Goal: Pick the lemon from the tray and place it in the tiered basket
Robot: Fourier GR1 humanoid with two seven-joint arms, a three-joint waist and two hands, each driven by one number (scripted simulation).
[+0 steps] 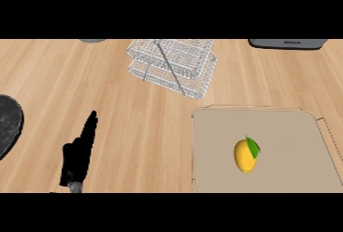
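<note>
A yellow lemon (245, 157) with a green leaf lies on the tan tray (281, 129) at the lower right of the head view. The white wire tiered basket (172, 65) stands at the back centre of the wooden counter, well above and left of the tray. My left hand (80, 156) rests at the lower left, fingers straight and pointing away from me, holding nothing and far from the lemon. My right hand does not show.
A dark round object (8, 124) lies at the left edge. A grey appliance (286, 43) sits at the back right, and a grey item (92, 40) peeks in at the back left. Bare wood lies between tray and basket.
</note>
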